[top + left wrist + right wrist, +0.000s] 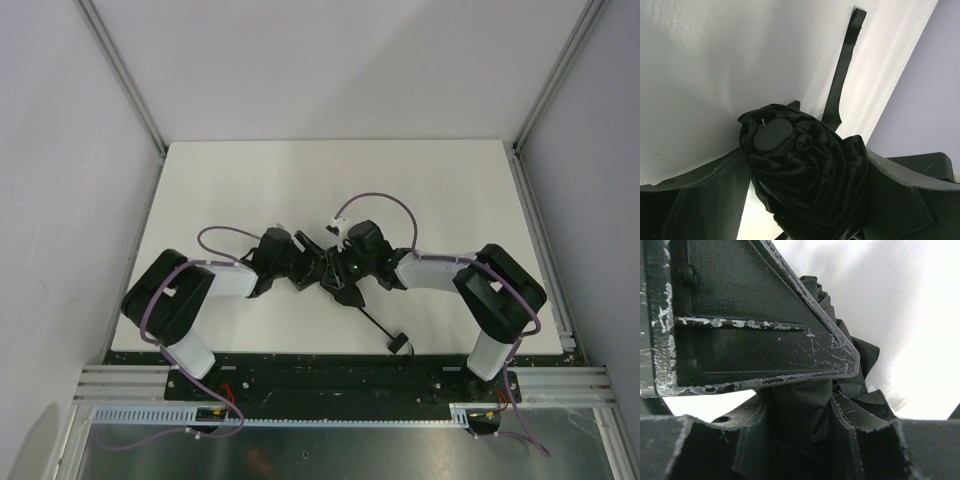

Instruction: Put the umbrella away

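The umbrella [322,265] is folded into a black bundle and lies on the white table between my two grippers, which meet over it. In the left wrist view its crumpled canopy [805,170] and round end cap [772,135] fill the space between my left gripper's [805,167] fingers. A strip of table shows between the bundle and the left finger [695,200], so this gripper is open. The closing strap [842,75] lies flat on the table beyond. My right gripper [800,425] is shut on a fold of the umbrella's fabric [795,405].
The umbrella's thin shaft runs from the bundle to its small black handle [400,343] near the table's front edge. The left gripper's finger plate [750,320] sits close above the right gripper. Grey walls and metal rails [120,70] enclose the table [330,180].
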Tool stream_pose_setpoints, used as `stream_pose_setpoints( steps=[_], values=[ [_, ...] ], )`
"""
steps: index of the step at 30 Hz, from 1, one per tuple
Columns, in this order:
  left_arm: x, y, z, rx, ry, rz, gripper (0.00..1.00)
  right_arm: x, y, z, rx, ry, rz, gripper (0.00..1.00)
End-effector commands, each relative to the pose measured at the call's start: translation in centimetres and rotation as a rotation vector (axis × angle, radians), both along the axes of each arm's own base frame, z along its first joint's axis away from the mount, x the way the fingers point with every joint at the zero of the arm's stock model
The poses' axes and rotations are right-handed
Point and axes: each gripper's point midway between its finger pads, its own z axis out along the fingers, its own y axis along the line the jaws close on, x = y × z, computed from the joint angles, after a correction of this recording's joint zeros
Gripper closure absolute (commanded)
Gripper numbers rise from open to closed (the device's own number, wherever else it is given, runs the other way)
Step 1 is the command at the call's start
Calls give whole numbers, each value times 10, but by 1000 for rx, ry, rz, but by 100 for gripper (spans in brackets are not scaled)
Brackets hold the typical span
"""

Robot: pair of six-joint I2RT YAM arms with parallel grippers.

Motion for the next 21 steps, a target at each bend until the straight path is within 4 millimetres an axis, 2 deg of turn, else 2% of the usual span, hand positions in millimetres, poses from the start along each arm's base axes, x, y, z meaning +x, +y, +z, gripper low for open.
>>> stream_pose_setpoints(
  steps=[1,9,13,16,18,21],
  values=[
    [-32,20,-46,154,117,-42,20,-1,29,60,256,-18,66,100],
    [-33,10,-43,134,96,-58,30,0,43,73,377,31,57,100],
    [-30,8,-39,112,66,-60,51,-6,48,83,433,50,88,100],
    [-28,6,-35,96,38,-60,68,-8,46,81,422,66,86,100],
    [-26,6,-32,91,24,-56,78,-7,41,75,395,81,68,91],
    [-25,7,-30,87,13,-52,90,-3,29,62,318,78,17,70]
  ],
)
